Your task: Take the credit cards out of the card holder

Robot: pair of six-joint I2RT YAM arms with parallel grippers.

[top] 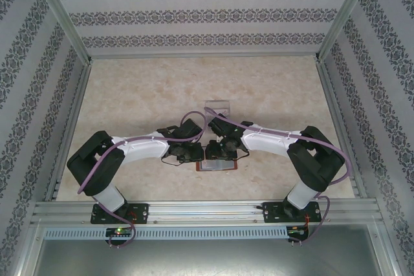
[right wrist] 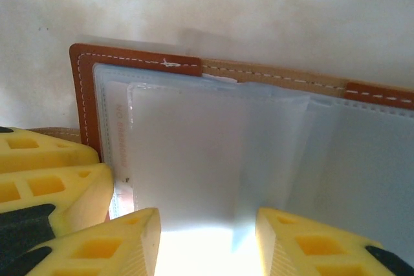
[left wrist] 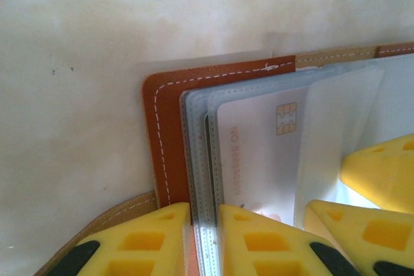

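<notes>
Credit cards (left wrist: 255, 153), thin pale plastic rectangles, lie tucked in the grey-blue translucent plastic sleeves (right wrist: 187, 147) of a small reddish-brown stitched leather card holder (left wrist: 167, 140). It lies open and flat on the mottled cream table (left wrist: 77, 63), directly under both sets of jaws, with a clear acrylic stand (top: 218, 106) well beyond them. We make out one whitish card with a gold chip. A thin dark edge (left wrist: 207, 159) beside it, toward the leather cover, may be a second card, though we cannot be sure.

The yellow-fingered left gripper (left wrist: 202, 210) has its jaws narrow, astride the left edge of the sleeve stack but not yet pinching it. The right gripper (right wrist: 207, 214) stands with jaws well apart, astride a loose sleeve leaf and gripping nothing.

The relation that matters, in our judgement, is that the chip card runs lengthwise straight away from the left jaws. Its near short end is just beside the finger on the right gripper's side, and its chip is at the far end. The right jaws sit just beside it over the neighbouring leaf, and we expect them to pull while the left holds. Which end of the sleeve is open we cannot tell. No card is out yet.
</notes>
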